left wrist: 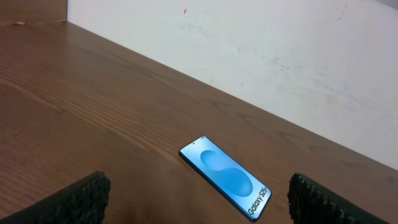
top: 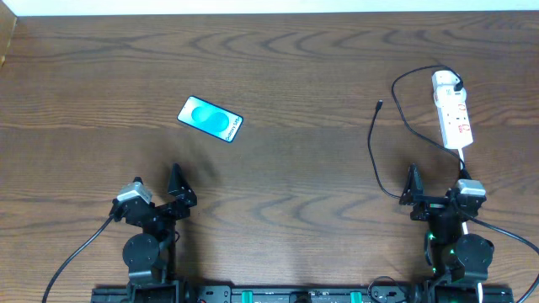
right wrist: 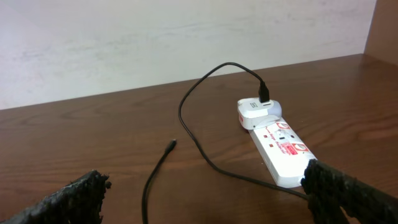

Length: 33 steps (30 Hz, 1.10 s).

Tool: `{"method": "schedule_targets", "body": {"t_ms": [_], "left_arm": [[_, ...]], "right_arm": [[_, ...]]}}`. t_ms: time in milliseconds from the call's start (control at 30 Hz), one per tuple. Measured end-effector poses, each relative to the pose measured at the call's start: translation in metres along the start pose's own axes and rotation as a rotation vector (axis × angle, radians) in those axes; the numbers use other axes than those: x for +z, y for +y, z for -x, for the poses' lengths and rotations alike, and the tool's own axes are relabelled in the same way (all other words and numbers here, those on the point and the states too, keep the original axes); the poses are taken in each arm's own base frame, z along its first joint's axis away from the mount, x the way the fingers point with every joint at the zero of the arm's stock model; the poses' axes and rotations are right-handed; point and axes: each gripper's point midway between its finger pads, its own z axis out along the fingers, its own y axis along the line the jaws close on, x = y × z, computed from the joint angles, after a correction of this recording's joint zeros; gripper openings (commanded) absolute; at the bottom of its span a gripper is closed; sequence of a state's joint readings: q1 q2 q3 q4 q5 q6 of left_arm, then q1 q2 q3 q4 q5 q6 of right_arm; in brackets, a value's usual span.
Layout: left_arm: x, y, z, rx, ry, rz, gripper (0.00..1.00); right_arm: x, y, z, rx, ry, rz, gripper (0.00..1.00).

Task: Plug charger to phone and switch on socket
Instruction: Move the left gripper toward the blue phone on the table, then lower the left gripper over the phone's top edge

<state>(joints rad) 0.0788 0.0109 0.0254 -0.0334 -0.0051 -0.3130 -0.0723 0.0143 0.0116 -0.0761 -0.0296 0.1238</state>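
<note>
The phone (top: 210,119) lies flat on the table left of centre, turquoise screen up; it also shows in the left wrist view (left wrist: 226,177), "Galaxy" text at its near end. The white socket (top: 453,110) lies at the far right and shows in the right wrist view (right wrist: 278,145). The charger's black-and-white plug (right wrist: 258,110) sits in the socket's far end. Its black cable (top: 375,160) loops across the table, and the connector tip (right wrist: 171,145) lies free. My left gripper (left wrist: 198,202) is open, near the phone's near end. My right gripper (right wrist: 205,199) is open, above the cable.
The wooden table (top: 303,76) runs to a pale wall at the back. The socket's white cord (top: 461,162) runs toward the right arm's base. A raised wooden edge shows at the far left (top: 7,38).
</note>
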Motion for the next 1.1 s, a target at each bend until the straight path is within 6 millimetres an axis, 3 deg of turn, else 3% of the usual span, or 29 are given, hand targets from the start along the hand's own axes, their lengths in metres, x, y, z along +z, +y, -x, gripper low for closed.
{"method": "schedule_targets", "body": {"t_ms": [267,633,1100], "left_arm": [[-0.004,-0.001,0.002,0.002,0.029,0.008,0.91],[-0.017,-0.021,0.054,0.007,0.108,0.040,0.91],[0.003,-0.039,0.079,0.016,0.535,0.178,0.91]], "right_arm": [[0.000,0.000,0.000,0.000,0.000,0.000,0.99],[0.000,0.000,0.000,0.000,-0.001,0.000,0.99],[0.000,0.000,0.000,0.000,0.000,0.000,0.99]]}}
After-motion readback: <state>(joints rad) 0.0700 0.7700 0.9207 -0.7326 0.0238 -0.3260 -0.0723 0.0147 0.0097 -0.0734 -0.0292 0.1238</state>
